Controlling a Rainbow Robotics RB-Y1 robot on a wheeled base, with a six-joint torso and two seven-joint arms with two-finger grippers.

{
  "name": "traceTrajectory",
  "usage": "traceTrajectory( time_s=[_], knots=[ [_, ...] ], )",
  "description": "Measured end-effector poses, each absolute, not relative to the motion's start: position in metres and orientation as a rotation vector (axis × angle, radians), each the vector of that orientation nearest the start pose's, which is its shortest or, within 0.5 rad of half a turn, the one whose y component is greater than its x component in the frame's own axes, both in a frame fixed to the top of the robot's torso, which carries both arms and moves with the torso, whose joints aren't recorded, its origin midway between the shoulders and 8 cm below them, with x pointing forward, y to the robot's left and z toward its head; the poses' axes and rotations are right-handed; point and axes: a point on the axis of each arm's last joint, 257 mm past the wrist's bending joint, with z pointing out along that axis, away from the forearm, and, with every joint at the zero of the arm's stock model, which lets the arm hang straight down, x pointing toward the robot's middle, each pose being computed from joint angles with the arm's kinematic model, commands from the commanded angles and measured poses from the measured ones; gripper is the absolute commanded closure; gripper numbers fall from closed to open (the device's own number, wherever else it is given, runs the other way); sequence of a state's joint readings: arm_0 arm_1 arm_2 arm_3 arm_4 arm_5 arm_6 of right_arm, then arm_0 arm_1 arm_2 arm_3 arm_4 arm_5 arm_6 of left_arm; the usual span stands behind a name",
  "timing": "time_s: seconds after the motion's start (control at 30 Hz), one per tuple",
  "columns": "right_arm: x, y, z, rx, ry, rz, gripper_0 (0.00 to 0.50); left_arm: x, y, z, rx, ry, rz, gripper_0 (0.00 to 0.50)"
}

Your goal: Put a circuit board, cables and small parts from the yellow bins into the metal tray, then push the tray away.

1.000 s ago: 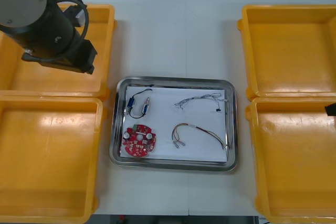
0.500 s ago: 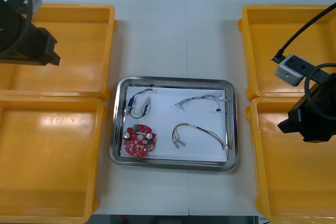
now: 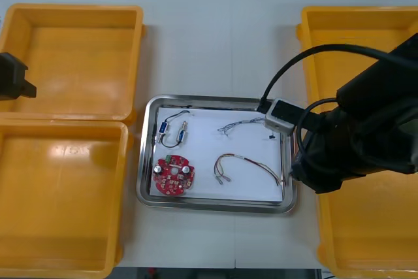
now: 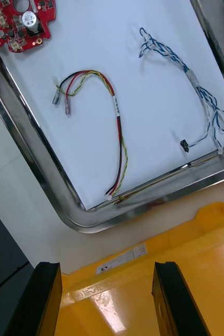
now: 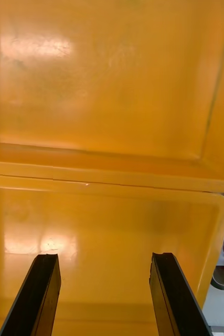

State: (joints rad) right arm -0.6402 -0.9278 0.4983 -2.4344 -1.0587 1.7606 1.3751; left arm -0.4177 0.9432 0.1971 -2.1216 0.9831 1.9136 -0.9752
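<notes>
In the metal tray [image 3: 215, 102] at mid-table [image 3: 196, 44], all items rest on its white liner [image 3: 202, 155]. The round red circuit board [image 3: 174, 176] sits at the near-L corner. The black cable [image 3: 171, 142] is just beyond it, w/ small metal parts [image 3: 182, 132] beside it. The twisted blue and white cable [image 3: 247, 123] is at the far R. The red and yellow cable [image 3: 251, 164] is at the near R, one end reaching the tray's R rim.

R arm [image 3: 366, 129] lies across the R yellow bins [image 3: 359, 57], its front end overlapping the tray's R rim. R gripper [image 4: 106, 270] hangs w/ fingers spread apart, nothing btwn them. It is above the rim of one R bin, just beside the tray's rounded corner, near the red and yellow cable's end.

L arm [image 3: 13, 76] is at the table's L edge. L gripper [image 5: 105, 258] also has its fingers apart w/ nothing held, and it hangs above the L yellow bins [image 5: 112, 105]. The board's edge shows past one bin's corner.
</notes>
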Motion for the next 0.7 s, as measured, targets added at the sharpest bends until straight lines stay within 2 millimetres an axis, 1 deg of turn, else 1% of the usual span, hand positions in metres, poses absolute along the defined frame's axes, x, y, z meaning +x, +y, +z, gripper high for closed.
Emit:
traceTrajectory(
  time_s=[0.1,0.23,0.43,0.53,0.7],
  knots=[
    [0.330,-0.131,-0.177,-1.455,2.325,-0.071,0.000,0.410,0.357,-0.089,-0.197,2.587,-0.044,0.000],
    [0.321,-0.106,-0.195,-1.535,2.300,-0.028,0.000,0.403,0.368,-0.091,-0.234,2.579,-0.038,0.000],
    [0.312,-0.078,-0.220,-1.642,2.259,0.023,0.000,0.393,0.377,-0.102,-0.250,2.594,-0.009,0.000],
    [0.313,-0.066,-0.229,-1.657,2.241,0.018,0.000,0.389,0.378,-0.110,-0.218,2.607,0.011,0.000],
    [0.312,-0.045,-0.239,-1.670,2.212,0.010,0.000,0.379,0.374,-0.122,-0.097,2.634,0.034,0.000]
  ],
)
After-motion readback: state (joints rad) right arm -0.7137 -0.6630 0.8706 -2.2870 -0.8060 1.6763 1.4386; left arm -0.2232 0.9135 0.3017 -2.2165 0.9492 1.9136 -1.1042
